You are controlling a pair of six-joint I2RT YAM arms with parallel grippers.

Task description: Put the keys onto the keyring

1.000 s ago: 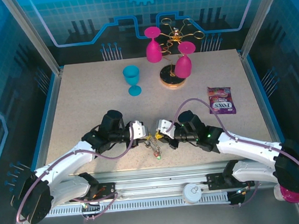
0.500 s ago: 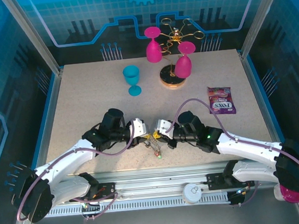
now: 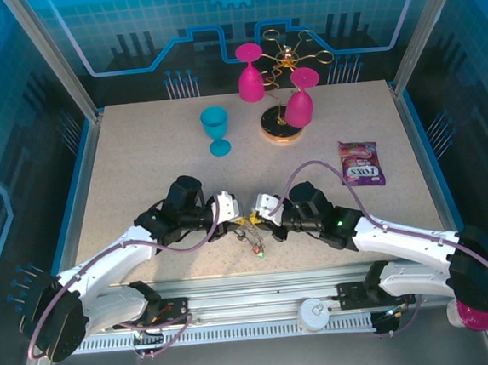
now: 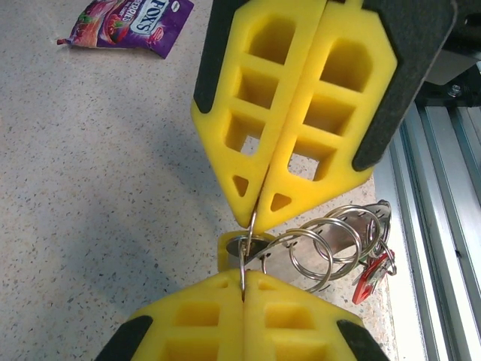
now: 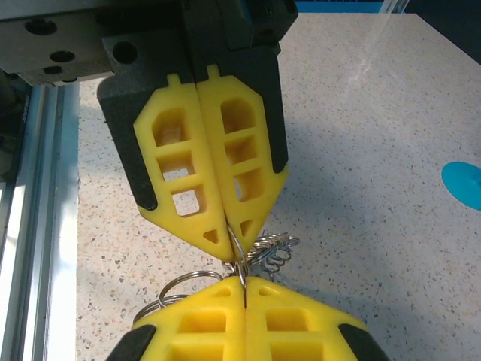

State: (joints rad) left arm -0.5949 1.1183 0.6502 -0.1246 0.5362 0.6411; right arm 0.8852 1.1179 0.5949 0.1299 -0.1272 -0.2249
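At the table's near middle my left gripper [image 3: 234,223] and right gripper [image 3: 261,221] meet tip to tip, each shut on its own thin wire loop, the two linked. In the left wrist view my own pads [image 4: 203,316] fill the bottom and the right gripper's pads [image 4: 301,113] the top. A yellow key head [image 4: 225,254] sits at the loops; several silvery rings [image 4: 323,248] and a red key [image 4: 368,276] trail right. In the right wrist view one loop [image 5: 238,252] runs into my right gripper [image 5: 245,284], with chain links [image 5: 274,250] beside it. The bunch [image 3: 255,237] lies below both grippers.
A blue goblet [image 3: 215,127] stands at the back left of centre. Two pink goblets [image 3: 250,73] hang on a gold wire rack [image 3: 289,57] behind. A purple sweet packet [image 3: 362,163] lies at the right. The metal rail [image 3: 262,294] runs just in front of the key bunch.
The two grippers have stayed tip to tip. Both stay shut, and the key bunch has barely shifted.
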